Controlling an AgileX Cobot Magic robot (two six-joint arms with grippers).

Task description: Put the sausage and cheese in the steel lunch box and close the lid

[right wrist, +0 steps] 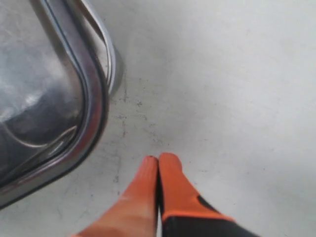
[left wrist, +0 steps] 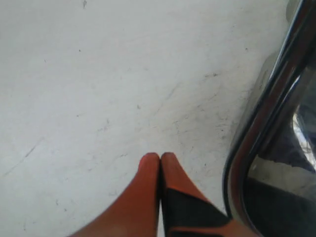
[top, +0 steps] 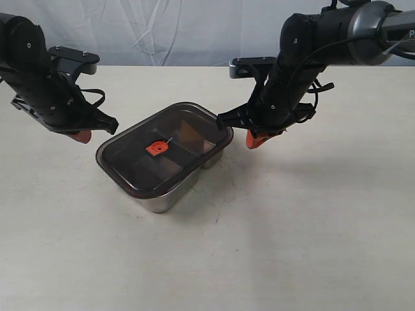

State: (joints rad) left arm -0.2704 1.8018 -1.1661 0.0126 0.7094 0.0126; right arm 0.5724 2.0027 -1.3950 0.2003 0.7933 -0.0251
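- Smoky dark lid (top: 170, 139) lies flat over the box (top: 161, 199). It sits askew, with the box's steel rim sticking out at the far-right end, and the orange tab (top: 156, 148) at its middle faces up.
- The box sits mid-table with its long axis running from near-left to far-right.
- No sausage or cheese shows on the table (top: 292, 246). There's a brownish blur under the lid toward the far-right end, too dim to name. Both are probably inside, but that's a guess.
- Your left gripper (top: 82, 136) has its fingers pressed together with nothing between them. It's off the box's left corner, and the box lies to its right and a little nearer.
- Your right gripper (top: 254, 139) is also closed and empty. It's just beside the box's far-right end, and the box lies to its left.
- Key relation: the box lies between the two tips, with the tab about midway. The right tip looks slightly closer to the rim, though the left is near too.
- Neither tip touches the table.
- The task looks all but done. If the lid needs a final press once it's set straight, either arm has to go up and over the rim, then straight down on the lid.
- A sideways nudge from the right would likely skid the box along its long axis toward the left arm.
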